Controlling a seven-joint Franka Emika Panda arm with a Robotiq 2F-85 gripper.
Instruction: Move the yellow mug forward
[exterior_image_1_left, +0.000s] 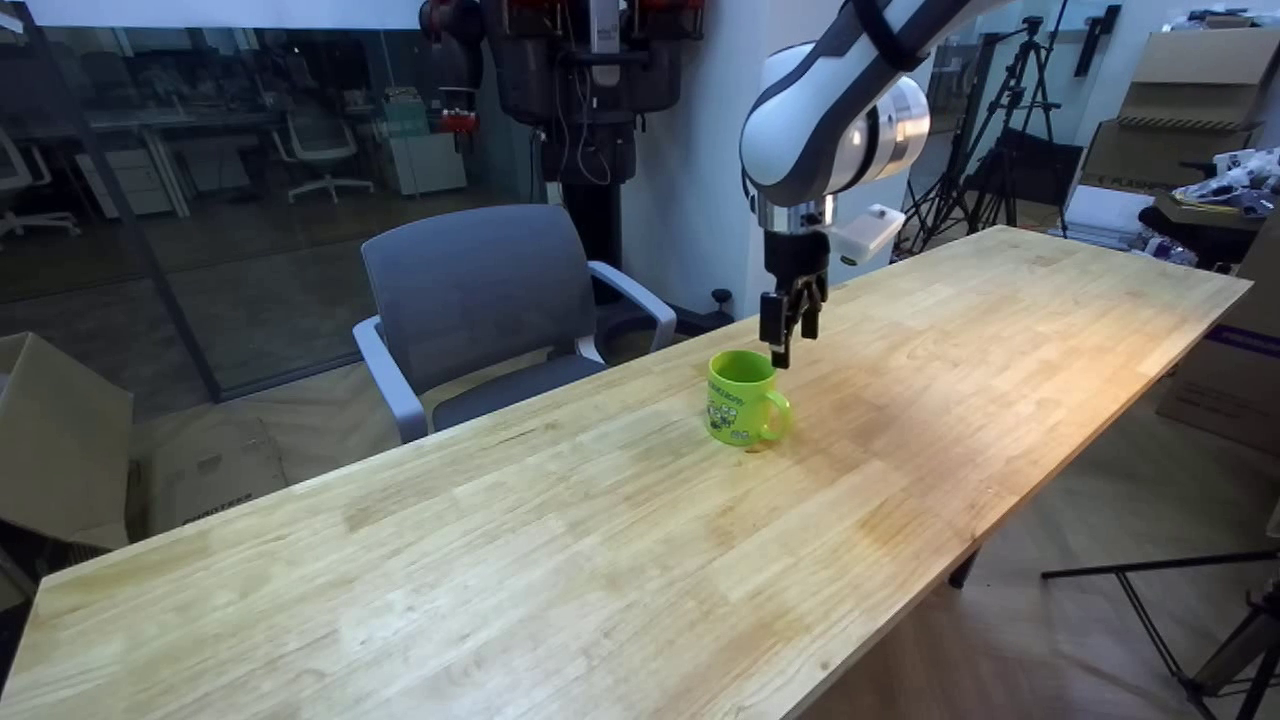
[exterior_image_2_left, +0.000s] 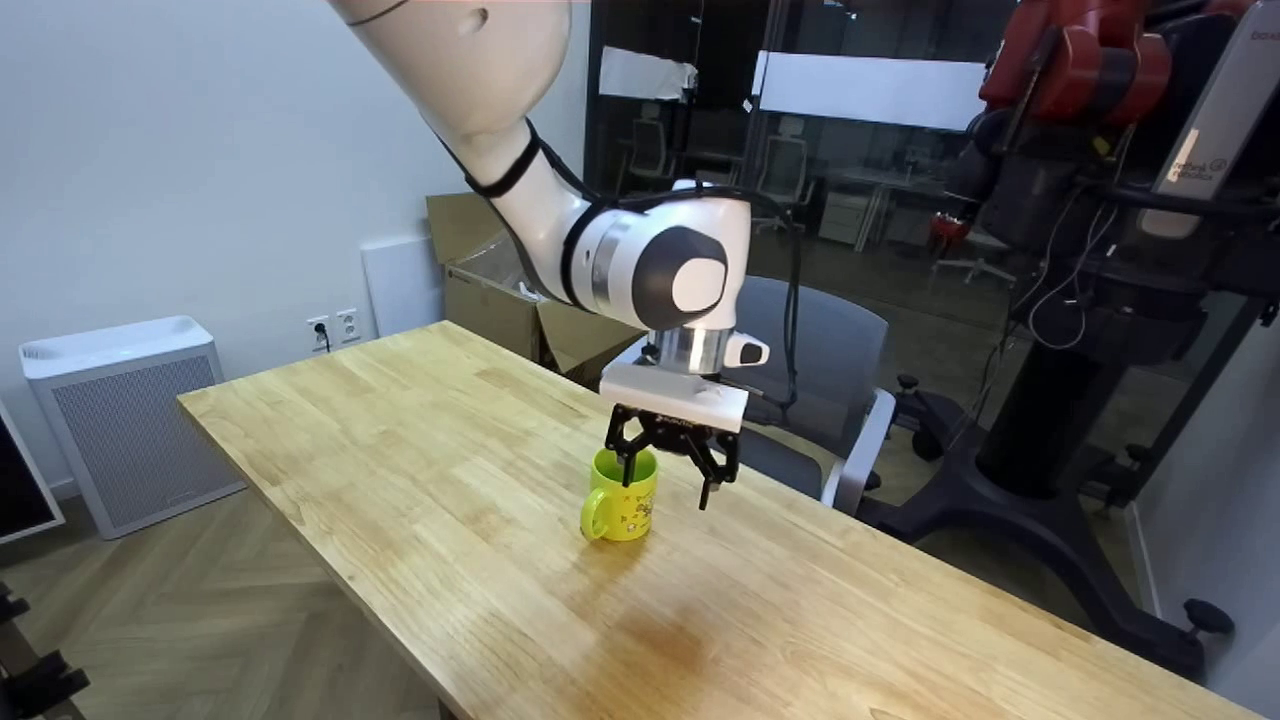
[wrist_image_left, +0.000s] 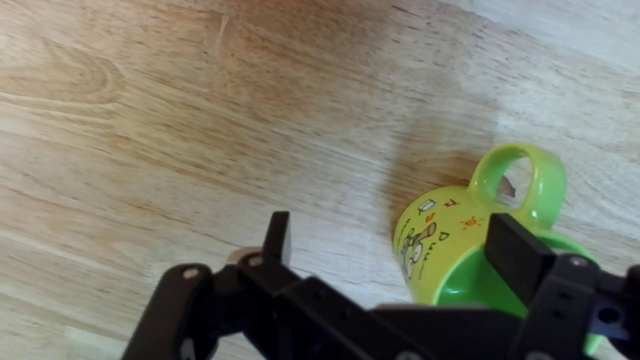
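The yellow mug stands upright on the wooden table. It is bright yellow-green with printed drawings and a side handle. It shows in both exterior views (exterior_image_1_left: 735, 408) (exterior_image_2_left: 630, 508) and in the wrist view (wrist_image_left: 445, 230). My gripper is open and empty, pointing down close to the mug, in both exterior views (exterior_image_1_left: 796, 347) (exterior_image_2_left: 666, 494). In the wrist view my gripper (wrist_image_left: 391, 222) has its fingers wide apart. One finger overlaps the mug's rim and opening there; the other is over bare wood to the left. I cannot tell whether that finger touches the mug. The gripper hides part of the mug.
The long wooden table (exterior_image_1_left: 480, 570) also shows in an exterior view (exterior_image_2_left: 420, 430). A grey chair (exterior_image_1_left: 480, 290) stands against its edge. A dark robot (exterior_image_1_left: 590, 100) stands behind the chair. Cardboard boxes (exterior_image_2_left: 500, 310) are past the table's far end.
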